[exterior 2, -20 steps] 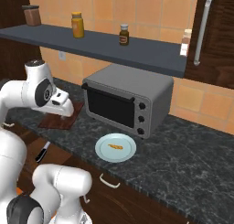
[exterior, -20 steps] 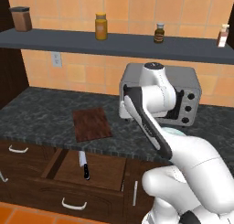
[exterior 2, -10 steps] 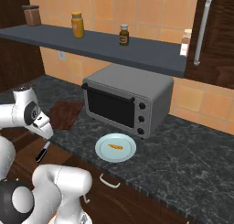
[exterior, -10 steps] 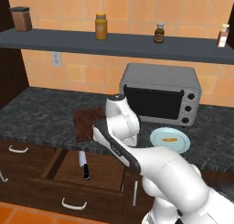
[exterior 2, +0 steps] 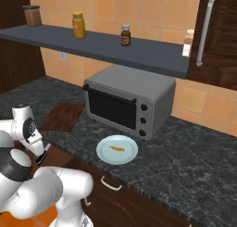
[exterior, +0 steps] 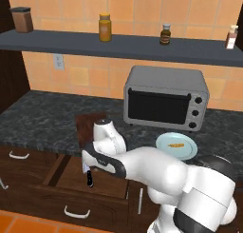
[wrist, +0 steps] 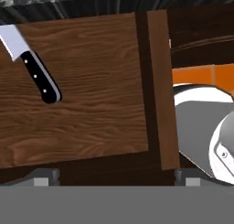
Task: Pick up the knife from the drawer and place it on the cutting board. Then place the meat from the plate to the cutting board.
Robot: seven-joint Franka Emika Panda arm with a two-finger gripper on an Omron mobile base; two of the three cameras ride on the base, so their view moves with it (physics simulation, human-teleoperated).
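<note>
The knife (wrist: 41, 77), black handle and pale blade, lies flat inside the open drawer (wrist: 96, 104); its handle end also shows in the left base view (exterior: 89, 178). My gripper (wrist: 116, 175) hangs above the drawer's floor, open, fingertips (wrist: 45, 176) wide apart with nothing between them; the knife lies off to one side of them. In the left base view the gripper (exterior: 87, 165) is low over the drawer (exterior: 71, 172). The cutting board (exterior: 88, 126) lies bare on the counter behind the drawer. On the plate (exterior: 187, 149) sits the meat (exterior: 176, 144), right of the board.
A grey toaster oven (exterior: 166, 96) stands on the dark counter behind the plate. A shelf (exterior: 118, 44) above carries jars and bottles. Cabinet fronts with white handles (exterior: 18, 155) flank the drawer. My own white arm curves over the drawer's right side.
The arm has swung down from above the counter near the board to the open drawer. The gripper has stayed open. Knife, board, plate and meat have not moved.
</note>
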